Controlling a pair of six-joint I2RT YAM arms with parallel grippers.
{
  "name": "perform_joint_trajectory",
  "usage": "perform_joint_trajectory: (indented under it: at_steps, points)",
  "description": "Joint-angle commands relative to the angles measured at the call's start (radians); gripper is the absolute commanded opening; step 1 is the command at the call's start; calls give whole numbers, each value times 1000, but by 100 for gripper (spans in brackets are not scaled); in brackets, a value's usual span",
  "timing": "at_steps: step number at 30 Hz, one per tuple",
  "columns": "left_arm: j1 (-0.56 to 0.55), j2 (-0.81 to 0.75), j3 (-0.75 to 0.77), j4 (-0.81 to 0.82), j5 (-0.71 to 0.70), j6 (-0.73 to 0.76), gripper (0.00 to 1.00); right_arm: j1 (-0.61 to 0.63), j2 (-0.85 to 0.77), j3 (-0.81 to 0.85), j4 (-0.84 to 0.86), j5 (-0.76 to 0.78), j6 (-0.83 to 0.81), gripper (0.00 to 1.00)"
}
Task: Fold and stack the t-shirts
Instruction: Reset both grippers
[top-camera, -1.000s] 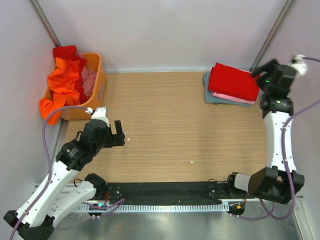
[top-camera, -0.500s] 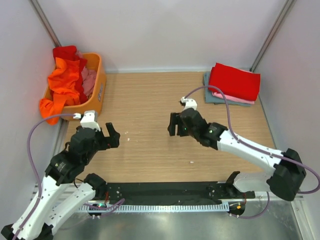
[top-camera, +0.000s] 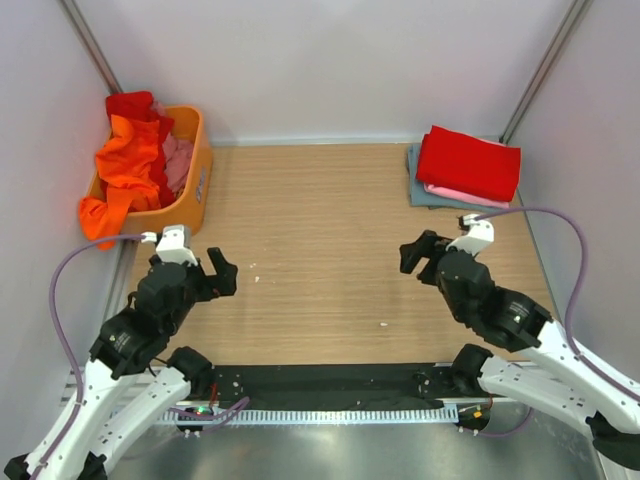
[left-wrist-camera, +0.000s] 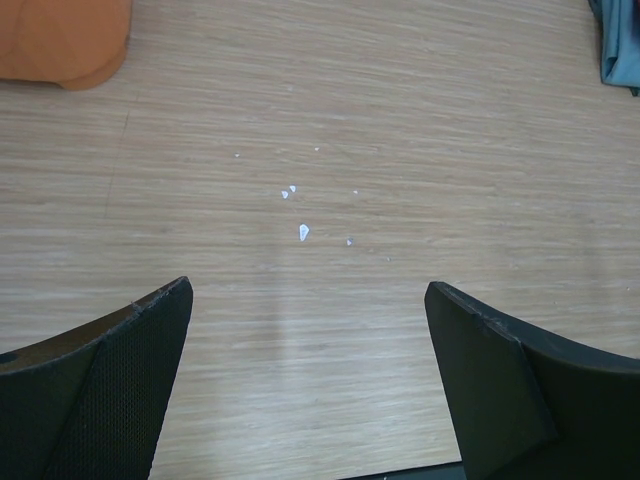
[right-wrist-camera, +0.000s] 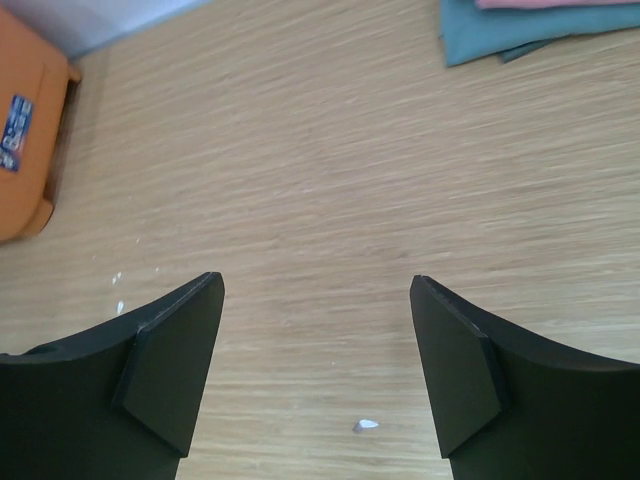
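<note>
A folded stack lies at the back right: a bright red t-shirt (top-camera: 468, 163) on top, a pink one (top-camera: 462, 197) under it, and a grey-blue one (top-camera: 425, 190) at the bottom. An orange t-shirt (top-camera: 125, 165), a red one (top-camera: 130, 103) and a pink one (top-camera: 178, 160) lie crumpled in the orange basket (top-camera: 200, 175). My left gripper (top-camera: 222, 272) (left-wrist-camera: 308, 290) is open and empty over bare wood in front of the basket. My right gripper (top-camera: 418, 255) (right-wrist-camera: 316, 280) is open and empty in front of the stack. The grey-blue shirt's edge (right-wrist-camera: 520, 25) shows in the right wrist view.
The orange shirt hangs over the basket's near left corner. Small white crumbs (top-camera: 384, 324) (left-wrist-camera: 303, 232) lie on the wooden table. The basket's corner (left-wrist-camera: 60, 40) (right-wrist-camera: 25, 150) shows in both wrist views. Walls close in the back and both sides.
My right arm left the stack at the back right, swung out over the table's middle, then drew back a little to the right. My left arm pulled back slightly. Both grippers stayed open.
</note>
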Motion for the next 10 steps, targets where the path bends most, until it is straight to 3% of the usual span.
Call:
perform_joint_trajectory:
  at_steps: [1, 7, 10]
  points:
    - [1, 31, 14, 32, -16, 11, 100, 3, -41, 51, -113, 210, 51, 82]
    - [1, 46, 21, 18, -9, 9, 100, 3, -100, 62, -201, 281, 133, 80]
    - [1, 44, 21, 19, -15, 12, 100, 3, -111, 61, -184, 258, 82, 79]
